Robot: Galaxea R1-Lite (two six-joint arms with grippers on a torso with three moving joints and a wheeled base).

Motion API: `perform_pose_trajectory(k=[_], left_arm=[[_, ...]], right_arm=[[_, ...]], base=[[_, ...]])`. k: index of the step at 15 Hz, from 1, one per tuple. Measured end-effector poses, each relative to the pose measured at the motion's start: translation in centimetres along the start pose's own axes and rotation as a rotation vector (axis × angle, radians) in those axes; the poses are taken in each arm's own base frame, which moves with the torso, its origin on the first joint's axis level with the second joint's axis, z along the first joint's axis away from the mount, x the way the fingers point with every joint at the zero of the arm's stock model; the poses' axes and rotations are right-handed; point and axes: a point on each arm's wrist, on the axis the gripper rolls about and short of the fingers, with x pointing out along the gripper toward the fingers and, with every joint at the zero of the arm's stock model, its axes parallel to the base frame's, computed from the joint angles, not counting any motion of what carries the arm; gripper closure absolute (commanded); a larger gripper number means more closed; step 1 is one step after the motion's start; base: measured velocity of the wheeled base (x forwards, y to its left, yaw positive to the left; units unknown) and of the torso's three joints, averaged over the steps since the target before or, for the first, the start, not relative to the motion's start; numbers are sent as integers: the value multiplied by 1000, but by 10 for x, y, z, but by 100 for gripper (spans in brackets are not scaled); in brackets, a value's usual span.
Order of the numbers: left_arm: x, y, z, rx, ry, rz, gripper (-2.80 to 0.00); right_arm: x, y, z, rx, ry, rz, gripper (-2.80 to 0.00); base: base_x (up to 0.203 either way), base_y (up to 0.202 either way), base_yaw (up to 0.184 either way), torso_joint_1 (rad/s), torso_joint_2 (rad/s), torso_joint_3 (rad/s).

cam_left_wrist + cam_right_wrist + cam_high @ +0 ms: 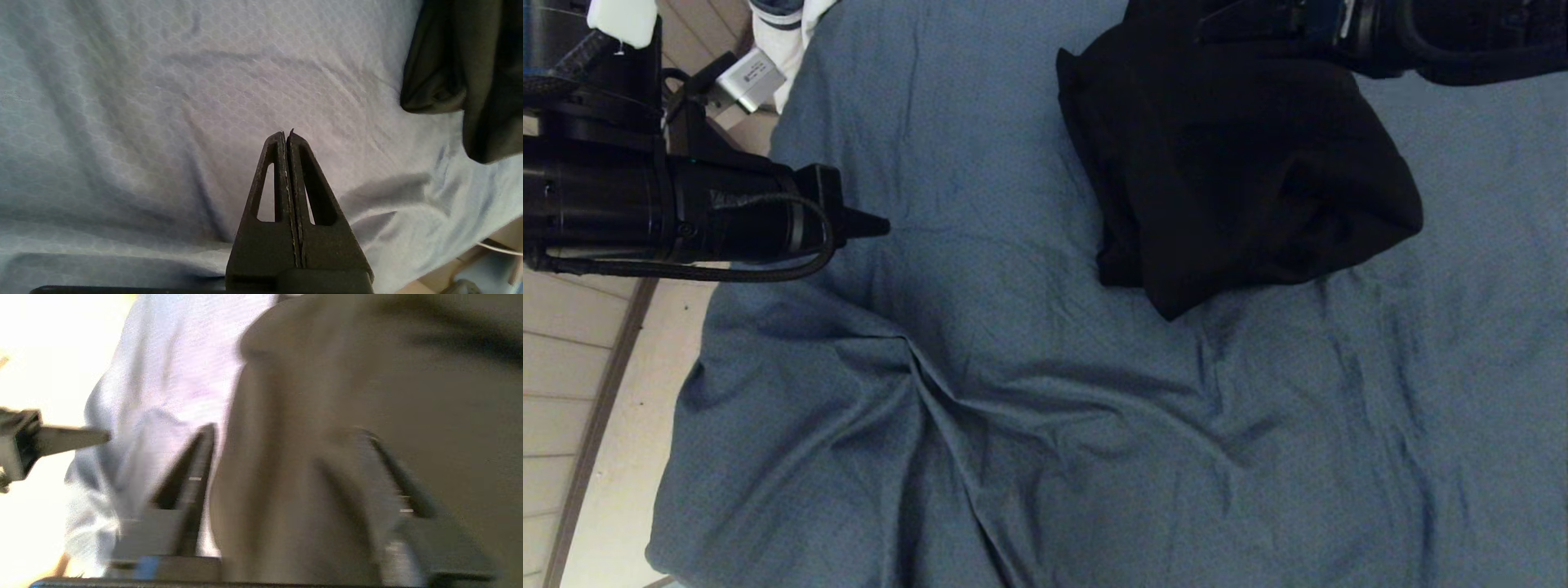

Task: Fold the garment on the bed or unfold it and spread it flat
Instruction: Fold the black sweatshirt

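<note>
Black garment (1241,171) bunched on the bed (1013,408); left gripper (287,136) pressed together, right gripper (286,457) spread over it.

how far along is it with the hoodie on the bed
Done: the black hoodie already lies as a compact bundle on the bed, though lumpy rather than flat. In hand: the right gripper hangs over the bundle, jaws apart, gripping nothing; the left gripper is shut and empty over bare sheet. Left: probably squaring off the edges.
</note>
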Motion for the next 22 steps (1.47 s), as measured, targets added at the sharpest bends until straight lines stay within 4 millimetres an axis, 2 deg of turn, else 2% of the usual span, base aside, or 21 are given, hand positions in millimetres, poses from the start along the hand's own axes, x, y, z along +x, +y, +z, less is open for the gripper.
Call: perform_pose_trajectory(k=[2, 5, 8, 12, 15, 22], left_arm=[[-5, -4, 1, 2, -20, -28, 0], [-15, -20, 15, -29, -165, -134, 0], [-16, -54, 33, -20, -219, -259, 0], [9, -110, 41, -12, -162, -394, 0], [32, -148, 33, -15, -129, -440, 0], [48, -185, 6, -71, -12, -539, 0]], right_arm=[[-11, -10, 4, -1, -21, -50, 0], [-21, -29, 7, 7, -39, -143, 0], [-25, -44, 5, 48, -38, -232, 0], [-20, -51, -6, 66, -35, -251, 0], [-16, -53, -5, 57, -90, -246, 0], [-25, -40, 3, 60, -122, -208, 0]], base=[[0, 0, 0, 0, 0, 0], [0, 0, 0, 0, 0, 0], [0, 0, 0, 0, 0, 0], [0, 0, 0, 0, 0, 0], [0, 0, 0, 0, 0, 0], [0, 0, 0, 0, 0, 0]])
